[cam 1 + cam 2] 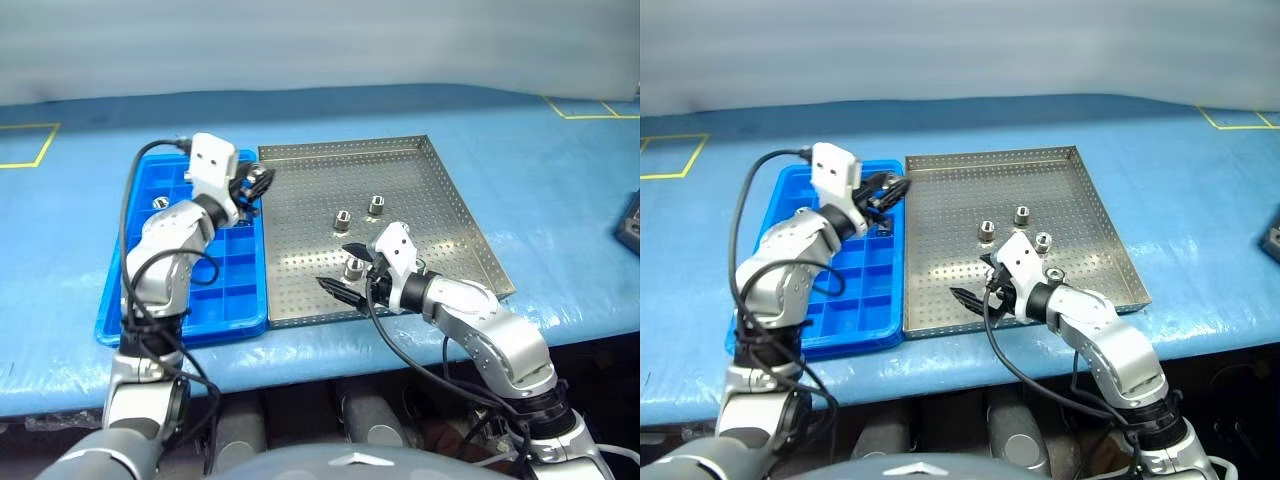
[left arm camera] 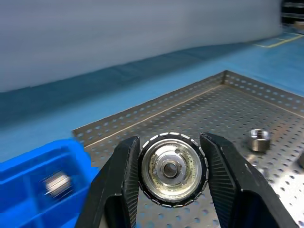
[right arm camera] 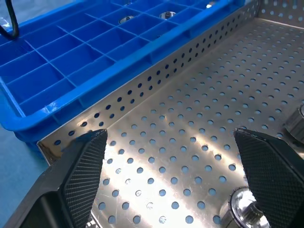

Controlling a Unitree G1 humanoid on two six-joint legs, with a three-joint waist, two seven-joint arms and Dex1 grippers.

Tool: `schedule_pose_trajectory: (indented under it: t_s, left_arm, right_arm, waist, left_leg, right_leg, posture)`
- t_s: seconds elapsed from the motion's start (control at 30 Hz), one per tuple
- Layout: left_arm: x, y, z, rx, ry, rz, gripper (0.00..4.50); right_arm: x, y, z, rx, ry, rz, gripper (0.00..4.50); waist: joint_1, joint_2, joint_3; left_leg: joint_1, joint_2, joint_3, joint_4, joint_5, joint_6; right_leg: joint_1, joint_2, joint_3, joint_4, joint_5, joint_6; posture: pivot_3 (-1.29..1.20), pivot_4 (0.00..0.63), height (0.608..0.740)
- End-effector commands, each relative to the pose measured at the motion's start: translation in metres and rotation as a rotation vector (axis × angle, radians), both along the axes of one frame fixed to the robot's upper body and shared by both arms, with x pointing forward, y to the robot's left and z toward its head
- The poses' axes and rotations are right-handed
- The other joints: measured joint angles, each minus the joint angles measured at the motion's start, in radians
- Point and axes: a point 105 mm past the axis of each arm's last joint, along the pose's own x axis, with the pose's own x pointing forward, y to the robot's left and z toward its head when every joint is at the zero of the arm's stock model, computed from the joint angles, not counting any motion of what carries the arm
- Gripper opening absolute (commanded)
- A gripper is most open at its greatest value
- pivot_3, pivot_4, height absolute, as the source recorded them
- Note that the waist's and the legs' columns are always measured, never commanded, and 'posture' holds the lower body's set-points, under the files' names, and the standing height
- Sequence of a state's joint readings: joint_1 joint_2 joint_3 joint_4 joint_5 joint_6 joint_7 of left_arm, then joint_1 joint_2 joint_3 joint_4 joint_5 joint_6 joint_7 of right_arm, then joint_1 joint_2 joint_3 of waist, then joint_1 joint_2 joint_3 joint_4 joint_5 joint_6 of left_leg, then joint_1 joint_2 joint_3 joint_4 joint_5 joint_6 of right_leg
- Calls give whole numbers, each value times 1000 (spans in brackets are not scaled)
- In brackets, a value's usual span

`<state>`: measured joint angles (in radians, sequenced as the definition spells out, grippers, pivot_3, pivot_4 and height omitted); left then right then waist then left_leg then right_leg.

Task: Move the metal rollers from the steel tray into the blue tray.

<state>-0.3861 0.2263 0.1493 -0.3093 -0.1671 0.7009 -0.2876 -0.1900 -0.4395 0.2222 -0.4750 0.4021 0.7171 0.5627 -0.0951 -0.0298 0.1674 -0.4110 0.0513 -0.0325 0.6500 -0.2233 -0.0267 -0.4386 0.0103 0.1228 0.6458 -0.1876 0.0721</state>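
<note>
Over seam between blue tray (image 1: pixel 150 300) and steel tray (image 1: pixel 450 215): left gripper (image 2: pixel 171 173) clamped on roller (image 2: pixel 172 168). Near steel tray's front edge: right gripper (image 1: pixel 342 267) wide, empty, roller (image 1: pixel 354 267) between fingers. More rollers (image 1: pixel 343 219) mid-tray.

Shiny perforated steel tray (image 1: pixel 420 190); seemingly glossy plastic blue tray (image 1: pixel 160 180)

counter (image 1: pixel 560 190): covered in a blue sheet, wrinkled and glossy at the near edge before me
yellow tape lines (image 1: pixel 28 146): on that sheet, at my far left and far right
dark object (image 1: pixel 630 225): at my right edge, cut off
wall (image 1: pixel 320 40): pale grey, behind the counter
</note>
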Motion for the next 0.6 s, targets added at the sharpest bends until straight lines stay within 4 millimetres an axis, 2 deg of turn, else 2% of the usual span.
schedule_pose_trajectory:
  t_s: [0.03,0.1,0.2,0.37,0.6]
  left_arm:
    - [-15,35,16,17,-107,230,1705]
    - [-22,57,1,58,-71,350,1705]
    - [-29,74,-19,110,-10,448,1705]
    - [-35,85,-50,114,93,508,1705]
    - [-35,105,-77,154,206,609,1705]
  right_arm:
    - [-2,9,12,14,-62,50,4500]
    - [-2,12,12,10,-64,66,4500]
    - [-2,15,12,8,-67,80,4500]
    - [-3,17,12,14,-66,88,4500]
    - [-3,16,12,16,-65,79,4500]
  waist:
    - [12,0,0]
    - [22,0,0]
    - [35,0,0]
    - [44,0,0]
    - [37,0,0]
  left_leg:
    - [0,0,0,0,0,0]
    - [0,0,0,2,0,0]
    - [1,-1,-1,3,0,0]
    - [1,-3,-1,5,0,0]
    - [3,-3,-2,5,0,0]
  right_leg:
    - [0,0,0,0,0,0]
    - [1,0,0,0,-1,-2]
    - [3,0,0,-1,-2,-4]
    - [6,-3,0,-3,-2,-3]
    - [7,-2,-1,-2,-2,-3]
  posture:
    - [21,150,740]
    - [34,150,740]
    - [37,150,740]
    - [34,150,740]
    - [5,150,740]
